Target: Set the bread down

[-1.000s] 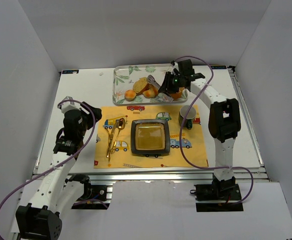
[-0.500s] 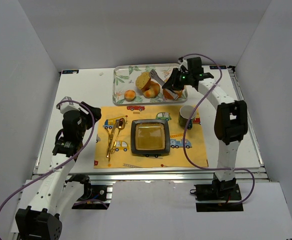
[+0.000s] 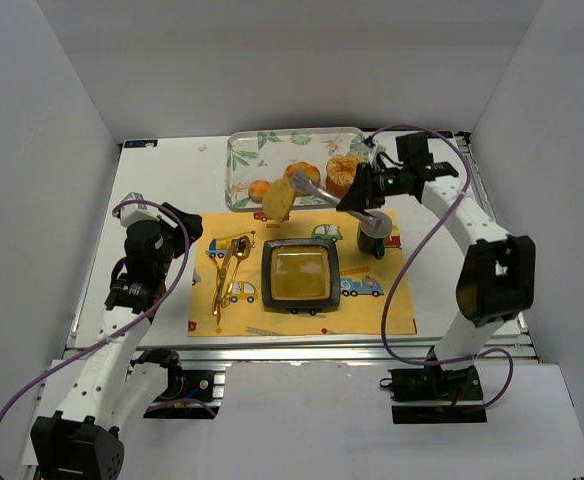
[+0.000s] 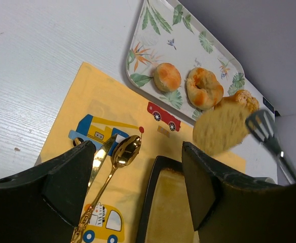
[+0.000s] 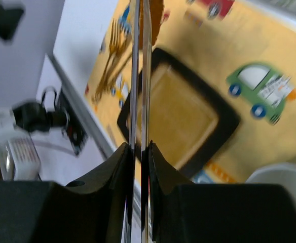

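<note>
Bread (image 3: pixel 279 200) pinched in tongs (image 3: pixel 324 193), held aloft just beyond plate (image 3: pixel 266 280) far-left corner (not yet over it). Tongs clamped by right gripper (image 3: pixel 364 190). Left gripper (image 4: pixel 138 172) spread wide, nothing held, left of plate. Carry-over and set-down judged remaining.

The bread (image 3: pixel 278 199), an oval slice with a pale tan face and brown crust, hangs tilted in my tongs (image 3: pixel 317 192), just above the tray's (image 3: pixel 231 176) near rim.

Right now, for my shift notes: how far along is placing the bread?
Done: the bread is off the tray, pinched in tongs that the right gripper holds, jaws shut. In hand: it hangs midair. Left: lowering and releasing it, probably onto the black plate.
</note>
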You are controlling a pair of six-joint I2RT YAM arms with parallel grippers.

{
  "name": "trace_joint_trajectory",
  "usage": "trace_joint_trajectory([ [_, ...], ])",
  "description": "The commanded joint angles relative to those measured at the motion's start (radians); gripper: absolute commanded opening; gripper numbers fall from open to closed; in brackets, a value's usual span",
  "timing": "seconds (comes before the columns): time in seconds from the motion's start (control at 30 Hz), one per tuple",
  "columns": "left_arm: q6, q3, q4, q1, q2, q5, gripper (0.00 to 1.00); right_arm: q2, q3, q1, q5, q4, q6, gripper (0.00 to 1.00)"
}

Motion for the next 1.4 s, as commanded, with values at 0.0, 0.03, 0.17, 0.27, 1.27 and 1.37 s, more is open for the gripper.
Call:
trace_joint_trajectory([
  [0.0, 0.009, -0.012, 0.031, 0.007, 0.0, 0.005, 0.79, -0.135, -0.095, -0.015, -0.14, -0.257, -0.349, 0.0],
  [0.03, 0.011, -0.015, 0.031, 0.007, 0.001, 0.008, 0.79, -0.152, -0.118, -0.022, -0.169, -0.327, -0.399, 0.0],
  [0.17, 0.018, -0.018, 0.031, 0.007, 0.006, 0.02, 0.79, -0.213, -0.16, -0.026, -0.203, -0.56, -0.716, 0.0],
  [0.27, 0.023, -0.019, 0.031, 0.007, 0.017, 0.037, 0.79, -0.236, -0.214, -0.026, -0.164, -0.629, -0.817, 0.0],
  [1.27, 0.006, -0.013, 0.05, 0.005, -0.002, 0.068, 0.79, -0.249, -0.263, -0.026, -0.095, -0.283, -0.572, 0.38],
  [1.37, 0.002, -0.016, 0.083, 0.005, 0.007, 0.091, 0.76, -0.278, -0.235, -0.035, -0.085, -0.246, -0.549, 0.12],
])
